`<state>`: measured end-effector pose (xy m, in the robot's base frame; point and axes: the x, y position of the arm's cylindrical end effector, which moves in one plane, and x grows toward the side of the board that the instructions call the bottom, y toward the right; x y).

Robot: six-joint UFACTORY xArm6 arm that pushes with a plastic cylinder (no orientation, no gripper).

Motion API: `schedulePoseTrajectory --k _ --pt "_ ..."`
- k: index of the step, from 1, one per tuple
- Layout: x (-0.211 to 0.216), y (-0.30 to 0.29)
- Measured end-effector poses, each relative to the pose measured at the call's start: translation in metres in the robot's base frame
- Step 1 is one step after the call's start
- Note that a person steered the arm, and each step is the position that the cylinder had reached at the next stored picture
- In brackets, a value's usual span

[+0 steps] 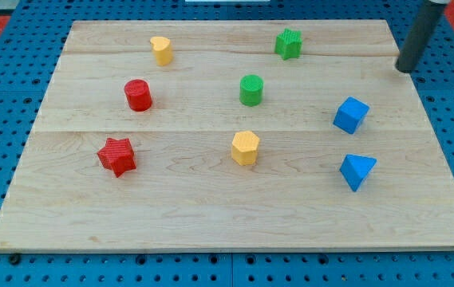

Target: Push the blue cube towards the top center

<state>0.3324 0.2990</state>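
Observation:
The blue cube [351, 115] sits on the wooden board [211, 215] at the view's right, about mid-height. My tip [405, 70] is at the board's right edge, up and to the right of the blue cube, apart from it. A blue triangular block [357, 171] lies below the cube. The top centre of the board lies between the yellow block [161, 50] and the green star block [289, 43].
A green cylinder [251, 90] stands left of the blue cube. A yellow hexagonal block [245, 147] is at the centre. A red cylinder [138, 95] and a red star block [117, 155] are at the left. Blue pegboard surrounds the board.

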Motion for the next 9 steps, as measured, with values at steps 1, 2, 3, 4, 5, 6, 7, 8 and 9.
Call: schedulePoseTrajectory --k 1,2,3,4,5,6,7,8,9 --pt "0.091 -0.016" --pt "0.121 -0.061" --pt "0.11 -0.091" --pt "0.065 -0.131" --pt "0.032 -0.151" --pt "0.046 -0.152" --pt "0.065 -0.141" --pt "0.035 -0.234" --pt "0.034 -0.239"
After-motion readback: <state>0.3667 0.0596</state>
